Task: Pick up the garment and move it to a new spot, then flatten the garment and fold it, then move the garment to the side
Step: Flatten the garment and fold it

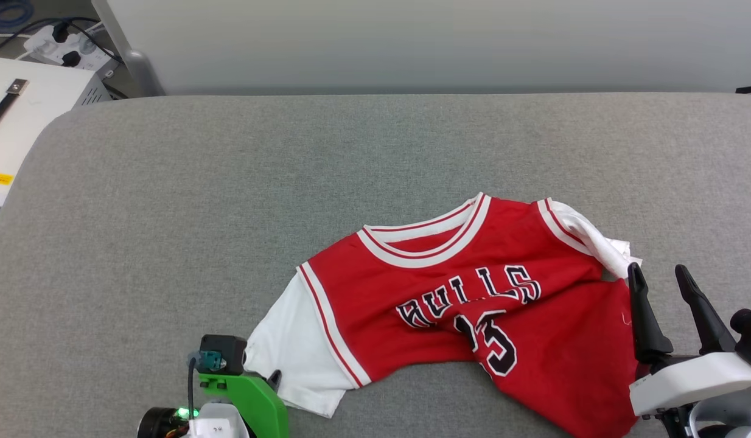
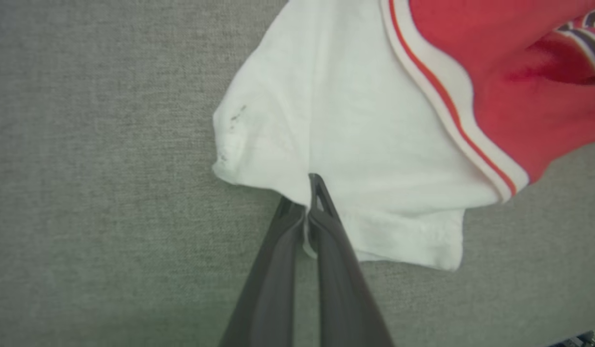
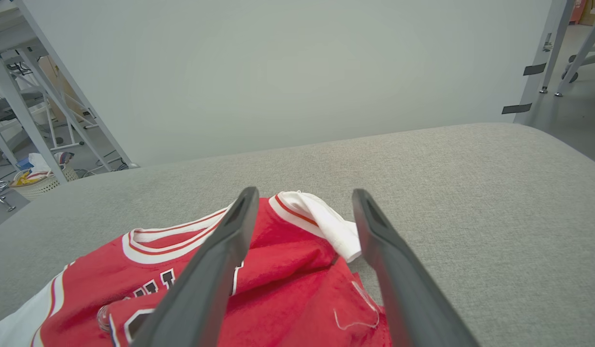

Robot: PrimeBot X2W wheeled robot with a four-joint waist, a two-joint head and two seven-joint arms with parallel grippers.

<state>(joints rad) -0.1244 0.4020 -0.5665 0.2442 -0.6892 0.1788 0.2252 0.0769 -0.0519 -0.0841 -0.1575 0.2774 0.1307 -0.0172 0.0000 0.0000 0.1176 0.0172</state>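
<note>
The red jersey-style T-shirt with white short sleeves point(image 1: 412, 286) lies rumpled near the front edge of the grey fabric-covered worktop point(image 1: 229, 182), right of centre. Your left gripper point(image 2: 311, 202) is clamped on one sleeve hem, probably to anchor it. Your right gripper point(image 1: 658, 271) stands wide open and empty beside the bunched opposite sleeve.

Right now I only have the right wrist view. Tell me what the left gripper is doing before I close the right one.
Observer: The left gripper is shut on the hem of the white sleeve of the garment.
Operator: Check how that sleeve lies.
Observer: It lies mostly flat on the grey surface, spread toward the robot's left.
Operator: Look it over for dirt.
Observer: Small dark marks sit near the sleeve's outer corner.
</note>
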